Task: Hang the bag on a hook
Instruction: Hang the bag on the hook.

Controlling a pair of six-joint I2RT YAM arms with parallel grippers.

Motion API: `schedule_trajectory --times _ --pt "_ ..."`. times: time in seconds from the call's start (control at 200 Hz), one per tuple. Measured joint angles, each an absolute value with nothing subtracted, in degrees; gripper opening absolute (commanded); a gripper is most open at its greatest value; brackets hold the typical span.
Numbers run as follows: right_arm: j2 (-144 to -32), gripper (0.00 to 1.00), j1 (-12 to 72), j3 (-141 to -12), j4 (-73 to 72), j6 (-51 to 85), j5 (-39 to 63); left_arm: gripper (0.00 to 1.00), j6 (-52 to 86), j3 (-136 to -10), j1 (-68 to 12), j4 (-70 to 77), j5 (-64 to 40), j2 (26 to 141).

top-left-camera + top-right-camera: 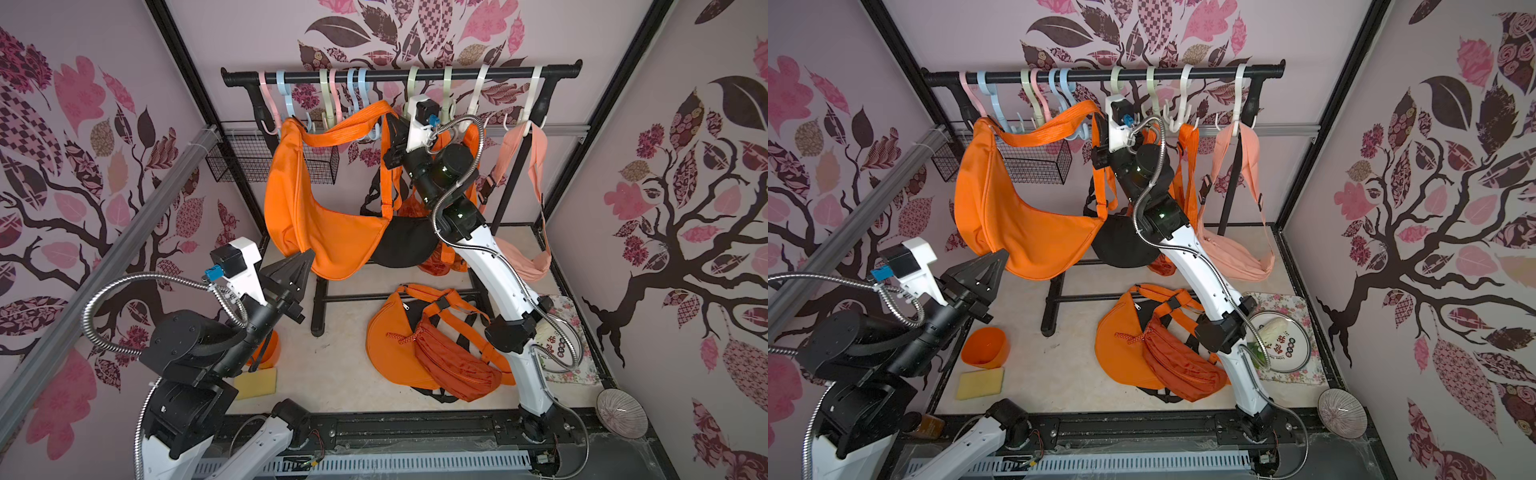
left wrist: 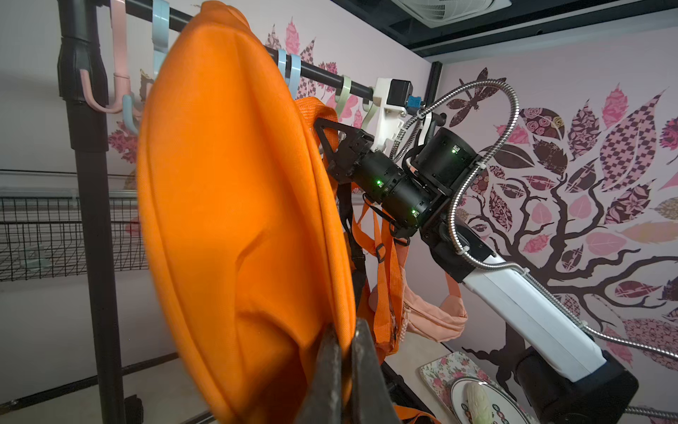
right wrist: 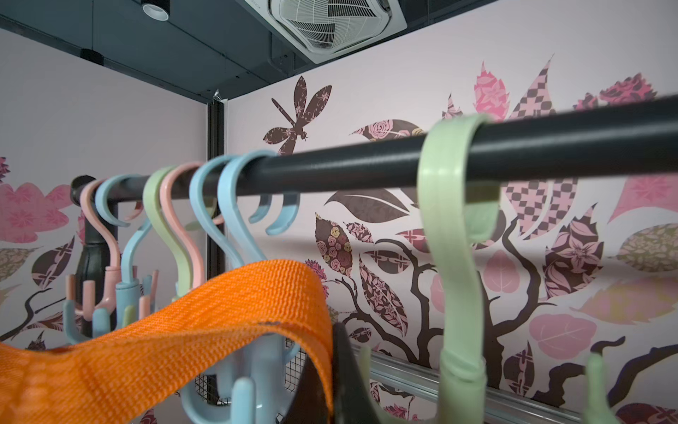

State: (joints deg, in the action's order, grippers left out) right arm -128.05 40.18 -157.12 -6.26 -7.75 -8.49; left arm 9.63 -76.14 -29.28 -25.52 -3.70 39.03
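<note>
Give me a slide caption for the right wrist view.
An orange strap draped over the right gripper's fingers, just below the black rail, between the blue hooks and a green hook.

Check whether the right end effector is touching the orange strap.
Touching. The right wrist view shows the orange strap folded over the black fingers of the right end effector, pinched between them.

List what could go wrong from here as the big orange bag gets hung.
1. The strap held by the right gripper lies close over crowded blue hook prongs; it may snag on the wrong prong or miss them all.
2. The left gripper pinches the orange bag low down; pulling there could drag the strap loose.
3. Other bags' orange straps hang beside the right arm and might tangle.
</note>
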Motion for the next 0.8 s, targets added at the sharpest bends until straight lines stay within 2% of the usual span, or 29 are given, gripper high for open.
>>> schedule_trajectory --times 0.355,0.6,0.8 --pt "-131.6 0.0 39.3 -153.8 -3.2 -7.5 -8.0 0.0 11.0 -75.5 -29.3 -29.6 -3.9 41.3" --pt "-128.4 0.0 39.4 -141.4 -3.0 -5.1 -9.9 0.0 12.4 -71.9 -29.3 -30.5 -4.6 38.1" --pt "-119.4 0.0 39.3 -125.8 -5.5 -3.4 -12.8 0.0 13.9 -66.9 -29.3 -31.9 -6.1 38.1"
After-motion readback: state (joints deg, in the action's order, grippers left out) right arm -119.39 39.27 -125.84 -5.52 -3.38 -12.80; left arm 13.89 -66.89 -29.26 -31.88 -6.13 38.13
